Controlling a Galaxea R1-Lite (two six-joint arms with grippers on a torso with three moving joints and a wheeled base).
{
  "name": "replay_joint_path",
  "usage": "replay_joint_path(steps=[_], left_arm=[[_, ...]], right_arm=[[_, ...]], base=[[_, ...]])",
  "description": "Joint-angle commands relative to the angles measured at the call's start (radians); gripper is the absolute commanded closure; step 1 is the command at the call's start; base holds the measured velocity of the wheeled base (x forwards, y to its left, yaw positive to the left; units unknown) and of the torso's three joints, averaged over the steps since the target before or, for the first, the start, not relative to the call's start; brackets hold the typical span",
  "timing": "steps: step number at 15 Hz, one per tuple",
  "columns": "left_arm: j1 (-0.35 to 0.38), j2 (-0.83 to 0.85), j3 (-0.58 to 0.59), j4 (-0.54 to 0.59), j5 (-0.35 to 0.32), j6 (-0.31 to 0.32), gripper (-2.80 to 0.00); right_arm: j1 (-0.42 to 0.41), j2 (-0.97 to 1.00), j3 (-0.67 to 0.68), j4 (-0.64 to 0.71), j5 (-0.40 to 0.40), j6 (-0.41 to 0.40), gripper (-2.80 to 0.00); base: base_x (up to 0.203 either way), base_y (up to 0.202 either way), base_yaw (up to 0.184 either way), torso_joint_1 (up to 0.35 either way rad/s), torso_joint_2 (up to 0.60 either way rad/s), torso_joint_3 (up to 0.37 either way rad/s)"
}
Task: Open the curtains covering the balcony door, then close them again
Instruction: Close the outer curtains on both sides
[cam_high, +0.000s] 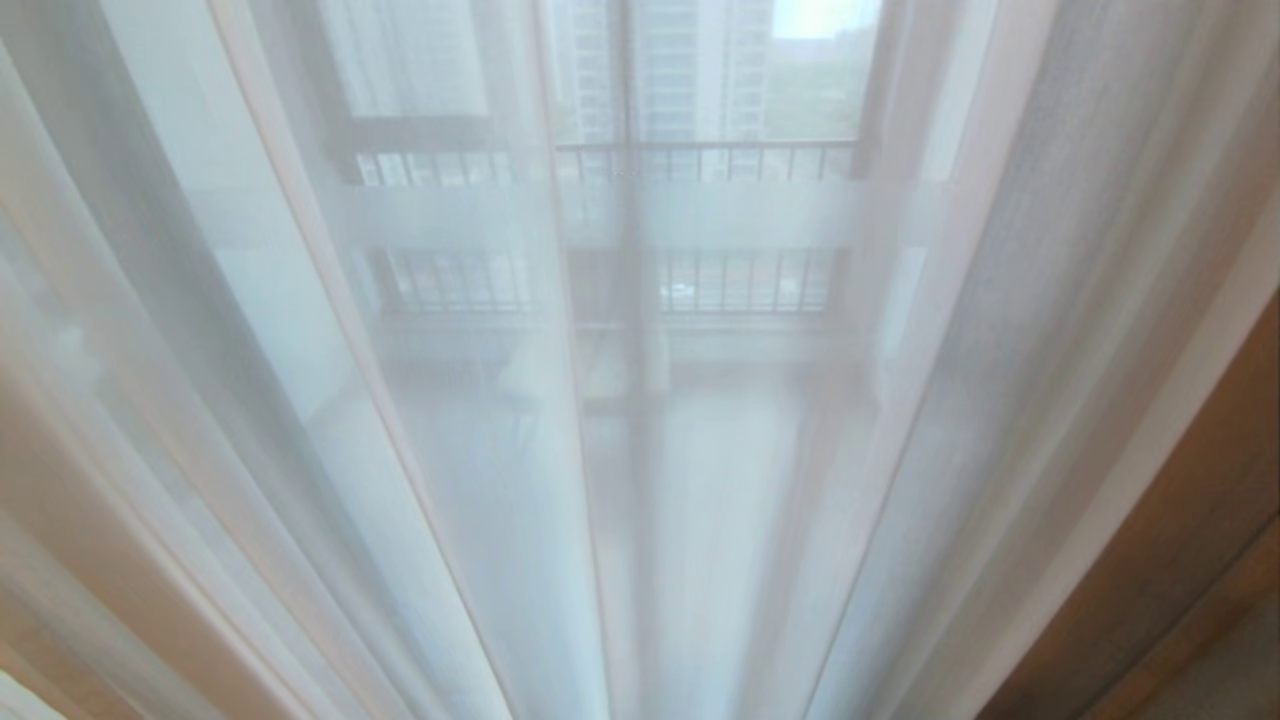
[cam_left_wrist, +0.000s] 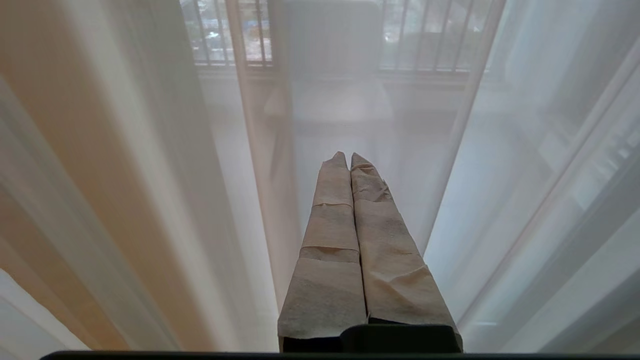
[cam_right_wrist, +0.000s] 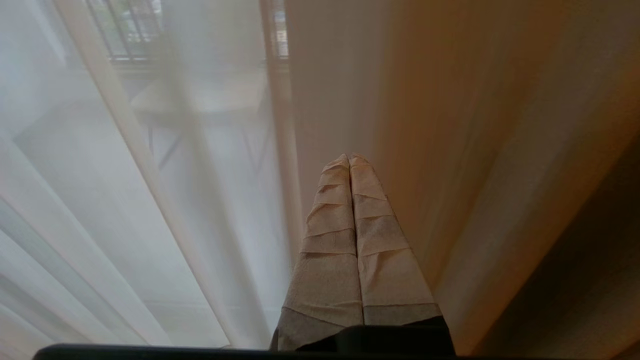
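Sheer white curtains (cam_high: 480, 420) with beige-tan drapes (cam_right_wrist: 450, 125); dark railing bars (cam_high: 700, 160) behind; fingers (cam_left_wrist: 332, 225) wrapped in what looks like tan tape.

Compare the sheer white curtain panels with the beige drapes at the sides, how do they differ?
The sheer white panels let the railing bars and towers outside show through; the beige drapes are opaque and hide what is behind them. The sheer panels fill the middle of the head view, while the beige drapes hang at its outer edges. The sheers look white, the drapes tan. Both hang in long vertical folds.
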Motion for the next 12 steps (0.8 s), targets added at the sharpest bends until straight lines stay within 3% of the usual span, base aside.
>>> replay_joint_path(steps=[1,3,12], left_arm=[[0.000,-0.001,0.000,-0.002,0.000,-0.001,0.00],[0.000,-0.001,0.000,-0.002,0.000,-0.001,0.00],[0.000,-0.001,0.000,-0.002,0.000,-0.001,0.00]], right_arm=[[0.000,0.000,0.000,0.000,0.001,0.000,0.00],[0.000,0.000,0.000,0.000,0.000,0.000,0.00],[0.000,0.000,0.000,-0.002,0.000,0.001,0.00]], base=[[0.000,-0.169,-0.001,0.001,0.01,0.006],[0.000,-0.093,0.003,0.002,0.00,0.006],[0.000,0.000,0.000,0.000,0.00,0.000]])
